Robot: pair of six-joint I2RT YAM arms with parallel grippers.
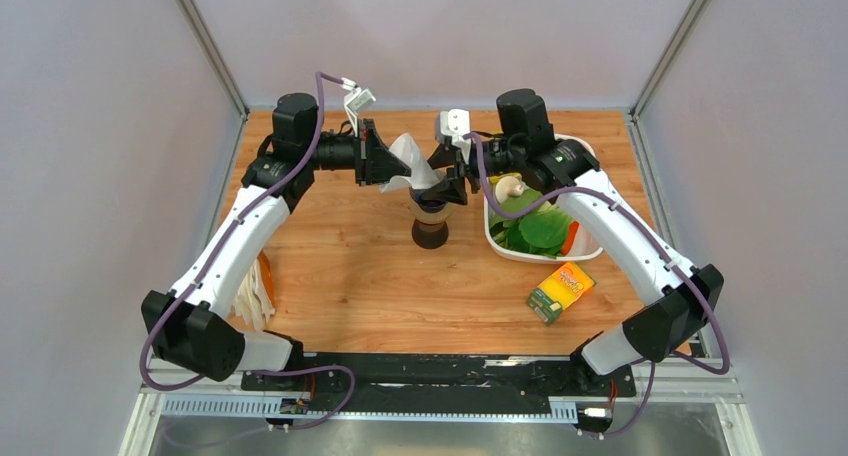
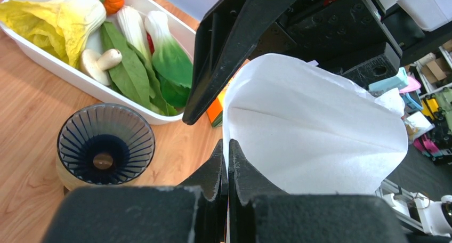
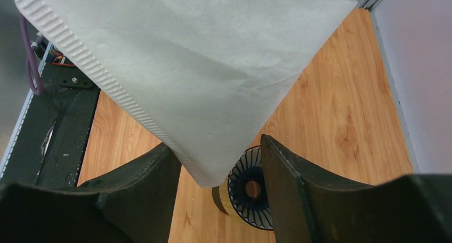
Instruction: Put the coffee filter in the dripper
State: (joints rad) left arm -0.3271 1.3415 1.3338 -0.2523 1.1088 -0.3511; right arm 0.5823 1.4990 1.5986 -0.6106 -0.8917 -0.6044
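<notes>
Clamping the thin white paper coffee filter (image 2: 314, 131), the left pincer (image 2: 228, 150) suspends it for lowering. The tan, dark-based dripper (image 3: 250, 192) sits beneath the wide-spread right pincer (image 3: 216, 146), which flanks the filter's tip.

The wooden table (image 1: 370, 296) carries the dripper (image 1: 430, 228) standing upright just toward 12 o'clock from its centre, dark base on the boards. A white tub (image 2: 64, 72) sits at about 2 o'clock, just beside the dripper but apart from it. A small yellow-and-green box (image 1: 560, 291) lies flat at 4 o'clock near the tub's near edge, and a bunch of long white finger-like pieces with an orange part lies at 8 o'clock.
</notes>
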